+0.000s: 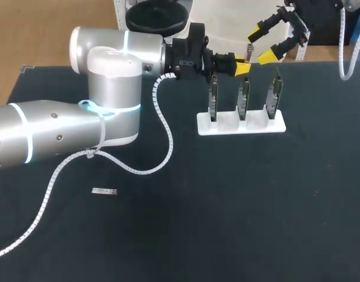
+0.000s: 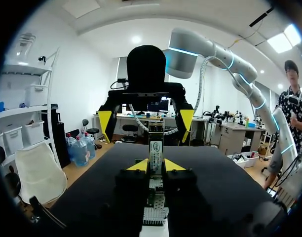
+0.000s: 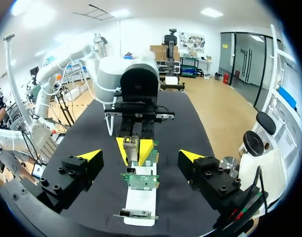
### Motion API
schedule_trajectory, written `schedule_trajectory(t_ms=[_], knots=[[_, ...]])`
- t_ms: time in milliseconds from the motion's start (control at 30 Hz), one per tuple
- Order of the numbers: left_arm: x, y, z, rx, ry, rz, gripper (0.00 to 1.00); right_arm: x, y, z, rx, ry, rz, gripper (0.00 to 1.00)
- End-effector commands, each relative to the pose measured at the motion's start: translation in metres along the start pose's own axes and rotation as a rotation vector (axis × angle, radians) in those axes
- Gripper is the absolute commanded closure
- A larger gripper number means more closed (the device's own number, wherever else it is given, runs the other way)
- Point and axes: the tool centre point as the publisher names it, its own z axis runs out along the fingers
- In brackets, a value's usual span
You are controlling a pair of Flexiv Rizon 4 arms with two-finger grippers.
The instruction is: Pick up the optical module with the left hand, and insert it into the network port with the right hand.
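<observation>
My left gripper (image 1: 243, 67) is shut on a small silver optical module (image 1: 249, 51), holding it in the air above the white rack (image 1: 240, 126). In the left wrist view the module (image 2: 156, 148) stands upright between the yellow tips of my left gripper (image 2: 156, 165). My right gripper (image 1: 265, 42) faces it from the right, open wide, with the module just short of its fingers. In the right wrist view my right gripper (image 3: 141, 155) is spread around nothing, and the module (image 3: 132, 147) lies ahead of it. Three green port boards (image 1: 243, 97) stand upright in the rack.
A second silver module (image 1: 103, 191) lies on the black table (image 1: 256, 205) at the front left. My left arm's white cable (image 1: 165, 129) loops over the table left of the rack. The boards (image 3: 141, 180) sit directly under both grippers.
</observation>
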Motion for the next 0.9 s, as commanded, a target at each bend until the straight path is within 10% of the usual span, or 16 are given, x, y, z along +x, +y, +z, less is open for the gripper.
schedule_trajectory(t_ms=[33,900], knots=[[0.000,0.003,0.001,0.006,0.002,-0.001,1.00,-0.002,-0.005,0.001,-0.016,-0.008,-0.004,0.00],[0.000,0.003,0.001,0.006,0.002,-0.001,1.00,-0.016,0.016,0.011,0.021,-0.024,-0.006,0.00]])
